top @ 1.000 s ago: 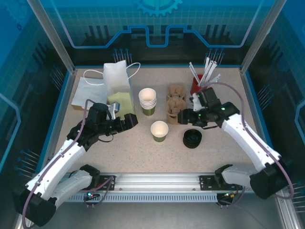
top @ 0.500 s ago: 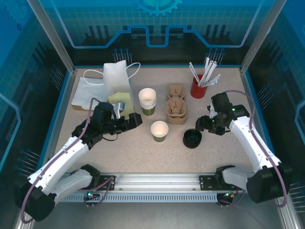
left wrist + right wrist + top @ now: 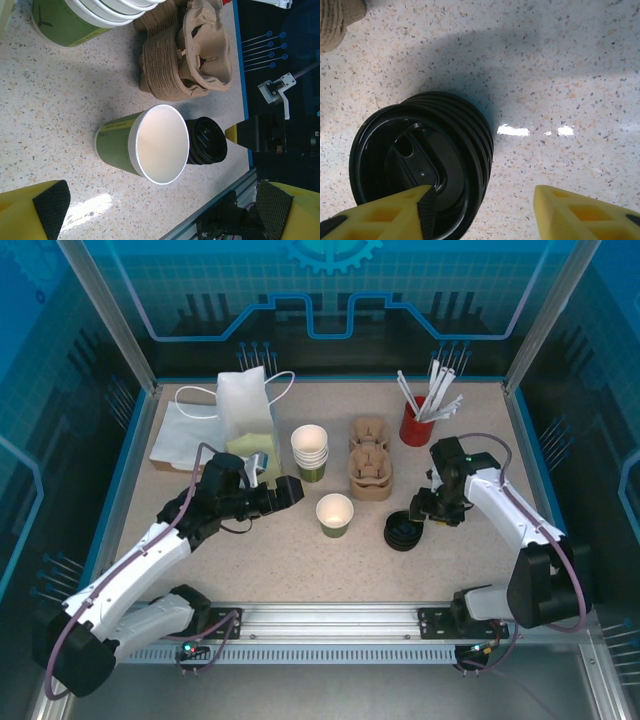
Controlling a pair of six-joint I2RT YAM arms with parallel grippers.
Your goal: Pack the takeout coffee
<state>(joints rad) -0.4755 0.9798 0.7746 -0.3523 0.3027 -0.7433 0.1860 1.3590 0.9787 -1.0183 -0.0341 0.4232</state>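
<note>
The takeout coffee cup [image 3: 334,514] stands open and upright mid-table, green outside and white inside [image 3: 159,145]. Just right of it sits a stack of several black lids [image 3: 403,530], ribbed in the right wrist view [image 3: 420,160]. My right gripper [image 3: 424,508] hangs open above the stack's right edge [image 3: 485,215]. One fingertip [image 3: 395,215] is over the top lid and the other is out over bare table. My left gripper [image 3: 291,490] is open to the cup's left, its yellow fingers [image 3: 50,205] wide apart and nothing between them.
A stack of green cups [image 3: 310,452] and brown pulp carriers [image 3: 368,470] stand behind the cup. The red cup of straws [image 3: 416,425] is at the back right. A white bag [image 3: 245,412] and napkins [image 3: 188,435] lie at the back left. The rail [image 3: 330,620] runs along the near edge.
My right gripper has swung from beside the carriers and red cup down to the lid stack, its jaws narrowing. My left gripper has crept slightly toward the cup.
</note>
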